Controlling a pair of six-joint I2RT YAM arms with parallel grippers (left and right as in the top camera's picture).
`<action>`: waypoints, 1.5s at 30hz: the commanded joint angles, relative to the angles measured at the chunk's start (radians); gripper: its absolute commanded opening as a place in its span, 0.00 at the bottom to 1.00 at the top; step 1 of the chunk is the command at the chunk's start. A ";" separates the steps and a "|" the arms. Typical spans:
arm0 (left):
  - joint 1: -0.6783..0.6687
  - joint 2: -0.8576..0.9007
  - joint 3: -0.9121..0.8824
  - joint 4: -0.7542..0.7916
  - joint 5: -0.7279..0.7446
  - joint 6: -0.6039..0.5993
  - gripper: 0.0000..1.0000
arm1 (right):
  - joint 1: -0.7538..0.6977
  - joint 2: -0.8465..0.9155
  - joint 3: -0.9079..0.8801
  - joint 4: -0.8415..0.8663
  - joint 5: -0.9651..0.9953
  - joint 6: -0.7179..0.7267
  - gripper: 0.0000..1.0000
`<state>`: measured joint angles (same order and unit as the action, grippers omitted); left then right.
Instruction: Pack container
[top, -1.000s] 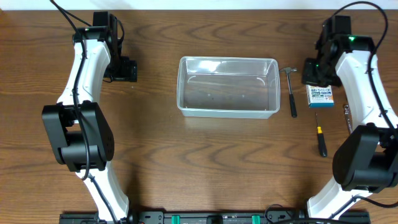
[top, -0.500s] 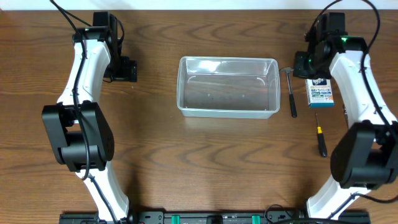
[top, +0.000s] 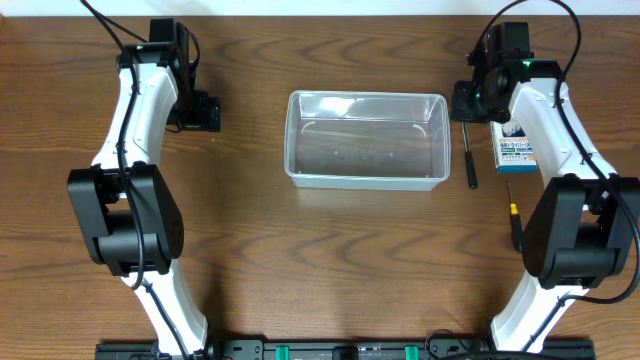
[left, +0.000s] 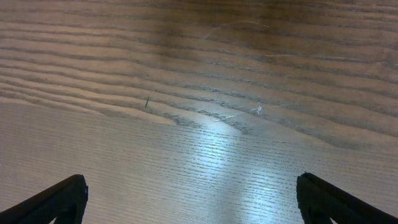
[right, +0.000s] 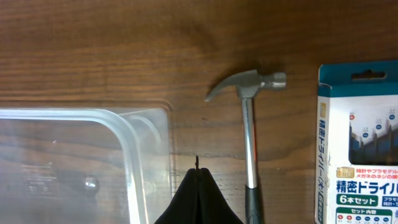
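Observation:
The container (top: 292, 140), a clear plastic tub with nothing in it, sits in the middle of the table. Its right corner (right: 127, 124) shows in the right wrist view. A small hammer (top: 471, 165) lies just right of it, steel head (right: 249, 82) toward the far edge. My right gripper (top: 463, 103) hovers over the hammer's head end, jaws shut and holding nothing. In its own view, the right gripper (right: 197, 171) points at the wood between tub and hammer shaft. My left gripper (top: 205, 112) is open far to the left, and the left gripper (left: 193, 205) is over bare wood.
A blue-and-white box (top: 514, 150) of precision screwdrivers lies right of the hammer; the box (right: 360, 143) also fills the right edge of the wrist view. A black-handled screwdriver (top: 516, 228) lies nearer the front. The table's far edge runs close behind both arms.
My right gripper has swung left, from over the blue-and-white box to over the hammer's head beside the tub, staying shut. The left arm has not moved.

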<state>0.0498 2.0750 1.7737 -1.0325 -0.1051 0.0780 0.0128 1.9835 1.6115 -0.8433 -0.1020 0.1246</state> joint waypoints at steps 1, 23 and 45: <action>0.000 0.018 -0.005 -0.005 -0.008 -0.009 0.98 | 0.015 -0.001 -0.004 0.008 -0.023 -0.006 0.01; 0.000 0.018 -0.005 -0.005 -0.008 -0.009 0.98 | 0.041 -0.001 -0.004 0.021 -0.030 -0.006 0.01; 0.000 0.018 -0.005 -0.005 -0.008 -0.009 0.98 | 0.041 -0.001 -0.004 0.040 -0.068 -0.007 0.01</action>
<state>0.0498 2.0750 1.7737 -1.0325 -0.1051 0.0780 0.0414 1.9835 1.6108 -0.8059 -0.1505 0.1246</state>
